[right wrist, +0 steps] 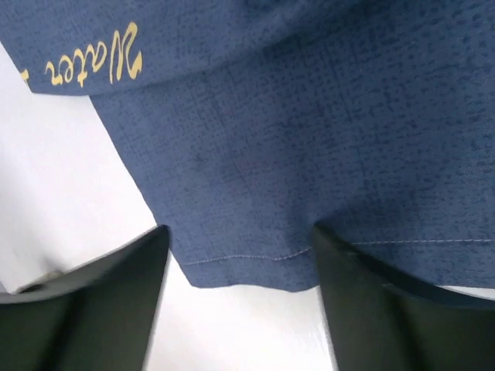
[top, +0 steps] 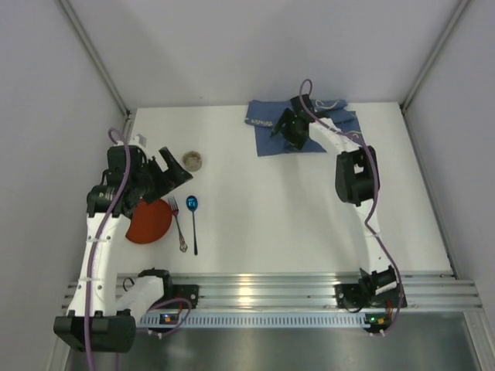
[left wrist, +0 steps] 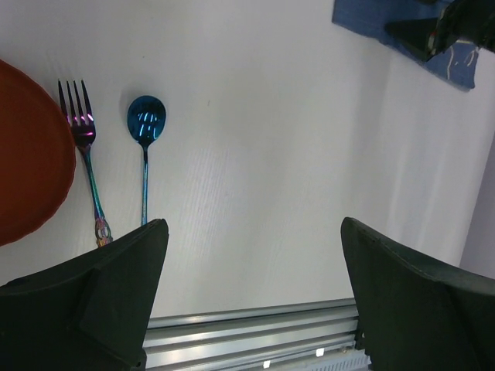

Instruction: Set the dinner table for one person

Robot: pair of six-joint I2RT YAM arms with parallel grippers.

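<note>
White table [top: 271,209] fills mid-frame: blue mat [top: 267,116] upper centre, part-folded, R gripper [top: 288,133] released, jaws astride its hem, prob. to drag it nearer; L gripper [top: 176,168] released, spare, by plate [top: 148,222], fork [top: 178,222], spoon [top: 193,220] lower left.

Dinner table [top: 294,224]: is showing plain matte white all over.
Placemat [right wrist: 309,154]: is showing dark blue woven cloth, finely speckled, with yellow script lettering near one edge; lying at the far right.
Plate [left wrist: 27,154]: is glowing plain orange-red, near left.
Fork [left wrist: 82,131]: is shimmering iridescent purple, blue and gold.
Spoon [left wrist: 145,124]: is gleaming glossy metallic blue, just right of the fork.
Small round object [top: 192,161]: is looking tan and mottled.
</note>
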